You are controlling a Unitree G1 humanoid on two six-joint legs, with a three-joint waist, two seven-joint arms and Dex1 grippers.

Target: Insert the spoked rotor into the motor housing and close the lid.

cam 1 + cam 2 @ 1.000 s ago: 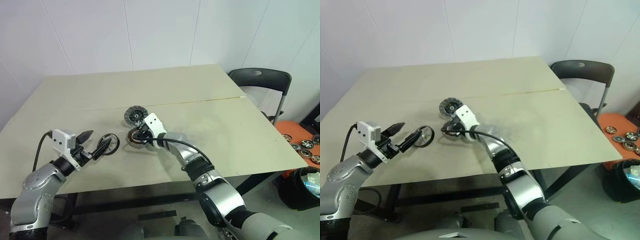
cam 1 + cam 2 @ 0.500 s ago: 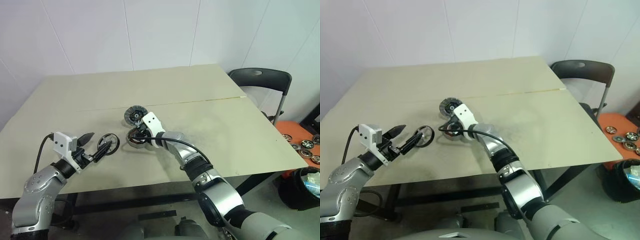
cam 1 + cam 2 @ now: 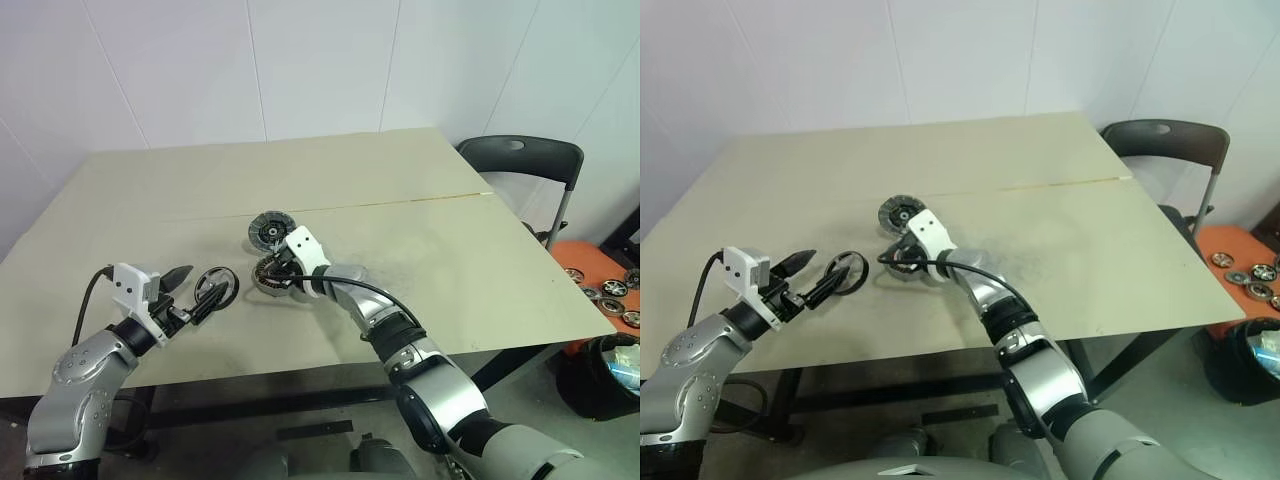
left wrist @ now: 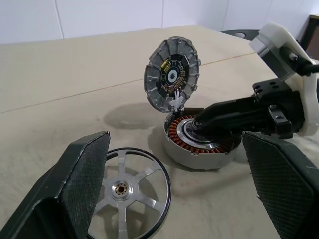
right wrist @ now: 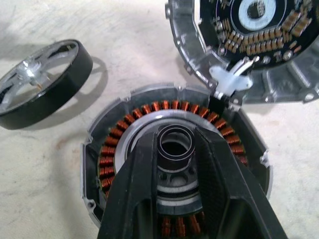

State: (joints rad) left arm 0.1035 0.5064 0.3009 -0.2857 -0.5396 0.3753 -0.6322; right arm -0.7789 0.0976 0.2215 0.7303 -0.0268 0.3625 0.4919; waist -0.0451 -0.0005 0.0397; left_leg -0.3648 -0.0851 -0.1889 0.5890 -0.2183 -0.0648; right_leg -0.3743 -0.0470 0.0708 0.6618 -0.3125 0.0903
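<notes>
The motor housing, a silvery puck with coppery windings, lies near the table's middle. Its lid, a ribbed grey disc, stands tilted up at the housing's far rim, inner face showing. My right gripper reaches down into the housing, its fingers closed against the dark centre hub. The spoked rotor, a black wheel with a small silvery hub, stands on edge on the table just left of the housing. My left gripper hovers open at the rotor, one finger beside it, not touching.
The beige table has a seam across its middle. A black chair stands at its right. On the floor there lie an orange tray of round parts and a black bin.
</notes>
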